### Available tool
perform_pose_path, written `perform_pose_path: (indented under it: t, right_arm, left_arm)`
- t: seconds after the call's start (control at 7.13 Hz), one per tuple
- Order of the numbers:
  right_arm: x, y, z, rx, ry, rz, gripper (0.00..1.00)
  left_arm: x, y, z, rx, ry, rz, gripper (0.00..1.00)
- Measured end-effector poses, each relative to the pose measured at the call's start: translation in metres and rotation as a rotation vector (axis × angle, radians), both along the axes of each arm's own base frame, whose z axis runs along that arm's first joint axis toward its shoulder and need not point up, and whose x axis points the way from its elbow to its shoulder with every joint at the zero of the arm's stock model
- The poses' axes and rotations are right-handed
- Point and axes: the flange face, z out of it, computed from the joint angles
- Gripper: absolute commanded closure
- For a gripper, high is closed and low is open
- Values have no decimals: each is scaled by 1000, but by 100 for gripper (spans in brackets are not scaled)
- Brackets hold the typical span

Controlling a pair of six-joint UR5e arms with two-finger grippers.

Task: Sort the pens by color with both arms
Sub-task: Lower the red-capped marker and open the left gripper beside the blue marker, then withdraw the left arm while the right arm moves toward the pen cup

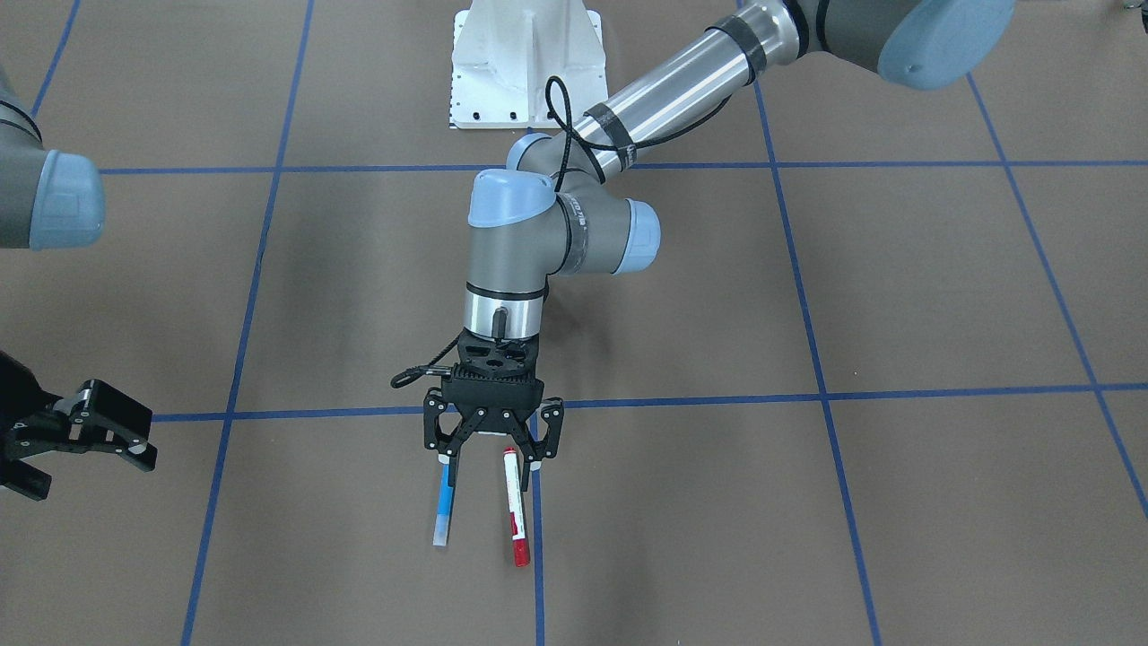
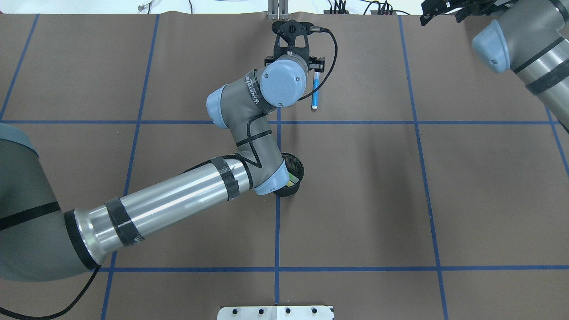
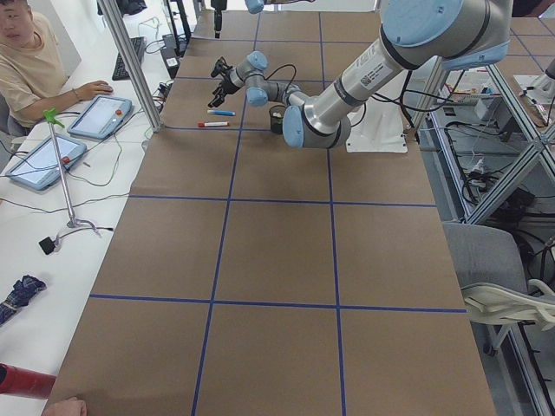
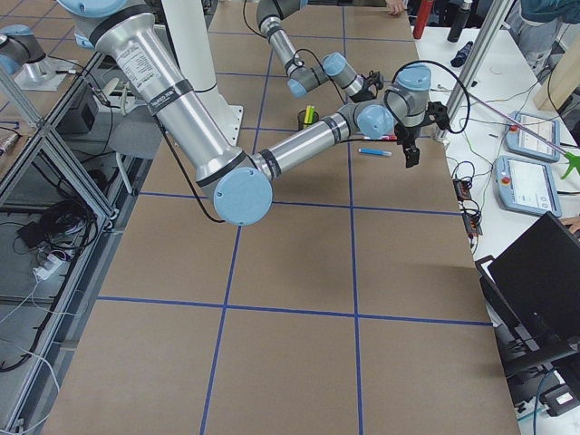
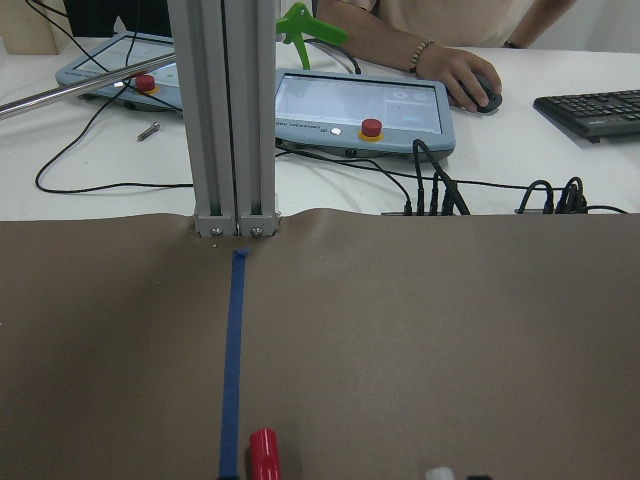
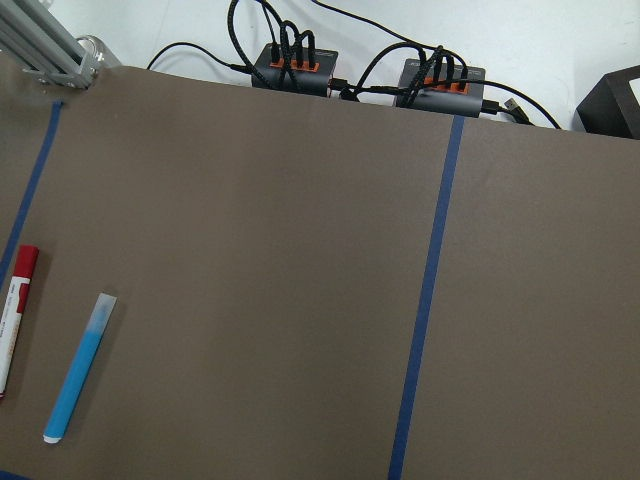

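A blue pen and a white pen with red caps lie side by side on the brown table. My left gripper is open and hangs well above their near ends. It holds nothing, and the red-capped pen lies on the table below its fingers. In the overhead view the blue pen shows beside the left wrist, which hides the red-capped pen. A yellow-green pen stands in the black mesh cup. My right gripper is open and empty, off to the side. Its wrist view shows both pens.
The white base stand is at the robot's side. An aluminium post, touch panels and cables sit past the table's far edge, where an operator sits. Blue tape lines grid the table.
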Motion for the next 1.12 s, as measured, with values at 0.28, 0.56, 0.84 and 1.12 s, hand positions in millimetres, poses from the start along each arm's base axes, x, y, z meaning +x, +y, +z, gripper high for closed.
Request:
perform_pose_path:
  t: [0.28, 0.56, 0.84, 1.12]
  right_arm:
    - [0, 0, -1, 0, -1, -1, 0]
    - [0, 0, -6, 0, -7, 0, 0]
    - [0, 5, -20, -14, -7, 0, 0]
    - [4, 20, -56, -51, 4, 1, 0]
  left_arm:
    - [-9, 9, -24, -11, 16, 31, 1]
    - [-28, 27, -59, -91, -33, 99, 0]
    - [-54, 52, -88, -189, -78, 198, 0]
    - [-93, 75, -105, -322, -132, 294, 0]
